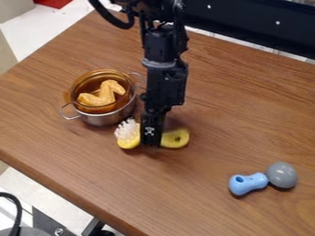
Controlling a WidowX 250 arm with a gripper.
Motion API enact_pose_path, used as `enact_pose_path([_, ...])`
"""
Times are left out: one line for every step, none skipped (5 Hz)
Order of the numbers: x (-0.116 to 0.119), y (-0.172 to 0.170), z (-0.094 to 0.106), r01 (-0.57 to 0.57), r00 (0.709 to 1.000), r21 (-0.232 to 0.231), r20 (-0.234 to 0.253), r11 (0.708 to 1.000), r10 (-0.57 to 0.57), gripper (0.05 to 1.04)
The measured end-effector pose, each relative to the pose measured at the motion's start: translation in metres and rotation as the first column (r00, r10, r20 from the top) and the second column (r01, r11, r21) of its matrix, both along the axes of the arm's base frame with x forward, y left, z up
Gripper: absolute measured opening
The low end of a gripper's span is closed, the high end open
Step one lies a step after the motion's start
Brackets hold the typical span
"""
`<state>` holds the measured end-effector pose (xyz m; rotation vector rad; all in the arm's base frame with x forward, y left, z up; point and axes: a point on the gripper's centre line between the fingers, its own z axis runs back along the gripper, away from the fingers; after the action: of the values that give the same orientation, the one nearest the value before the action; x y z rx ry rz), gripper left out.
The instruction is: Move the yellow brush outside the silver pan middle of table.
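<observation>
Brown wood grain runs over the counter [203, 184], where the gripper [150, 142] (open or closed, I can't tell) hides the middle of the yellow brush [129, 142], just outside the silver pan [103, 120], on its near right side. Blue toy [248, 183] near right.

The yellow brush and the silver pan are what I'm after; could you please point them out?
Yellow brush [128, 143]: camera view, its yellow head.
Silver pan [104, 120]: camera view, its outer wall.

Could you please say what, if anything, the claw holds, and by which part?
That cannot be told: the claw covers the middle of the yellow brush, hiding any grip.
</observation>
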<state>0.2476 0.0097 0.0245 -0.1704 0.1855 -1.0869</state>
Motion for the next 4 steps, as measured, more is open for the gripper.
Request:
enact_pose_path([0.000, -0.001, 0.001, -0.070, 0.998, -0.003, -0.004, 0.998, 0.070, 0.934])
enact_pose_path([0.007, 0.000, 0.010, -0.142, 0.990, -0.027, -0.012, 0.990, 0.141, 1.000])
enact_pose_path([0.022, 0.003, 0.038, -0.277, 0.957, -0.098, 0.066, 0.956, 0.284, 1.000])
enact_pose_path([0.034, 0.002, 0.055, -0.397, 0.898, -0.173, 0.130, 0.901, 0.421, 1.000])
